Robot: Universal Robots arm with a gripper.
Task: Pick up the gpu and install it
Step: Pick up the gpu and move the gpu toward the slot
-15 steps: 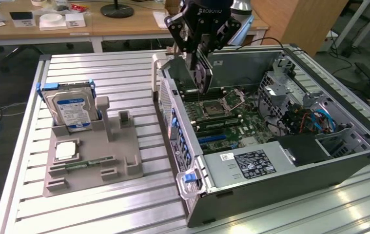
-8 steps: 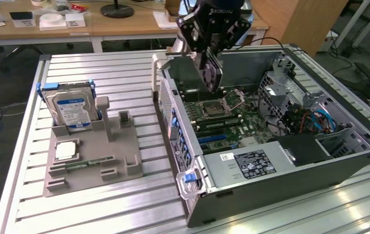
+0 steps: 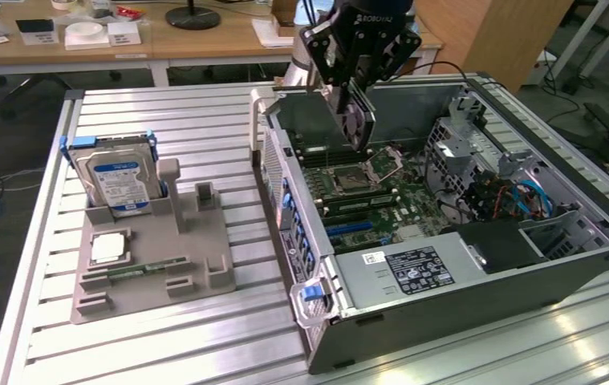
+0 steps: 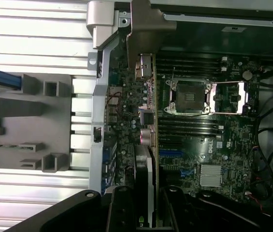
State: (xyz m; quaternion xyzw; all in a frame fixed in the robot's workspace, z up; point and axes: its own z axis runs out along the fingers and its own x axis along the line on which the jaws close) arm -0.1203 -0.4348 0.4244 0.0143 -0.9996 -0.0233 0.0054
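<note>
Step in hand: carry and line-up, card not yet seated.

- My gripper (image 3: pixel 349 84) was clenched on the gpu (image 3: pixel 358 120), fingers pinching it by its upper end so it hung edge-down, slightly tilted.
- The card hung over the open computer case (image 3: pixel 561 265), above the part of the motherboard (image 3: pixel 390 200) near the CPU socket (image 3: pixel 349 175). It touched nothing that I could see.
- In the wrist view the gpu (image 4: pixel 145 169) ran away from my fingers (image 4: pixel 122 210) as a thin dark slab, close beside the case's rear wall (image 4: pixel 100 125).
- The blue slot (image 4: pixel 172 152) lay to one side of the card's edge, not under it.
- The grey fixture (image 3: pixel 154 281) on the table kept the hard drive (image 3: pixel 120 180) and the memory stick (image 3: pixel 144 269).

Judgement: seating calls for the card's lower edge square over its slot, with the bracket end toward the rear wall, and a straight descent. A tilt risks catching on the board.
</note>
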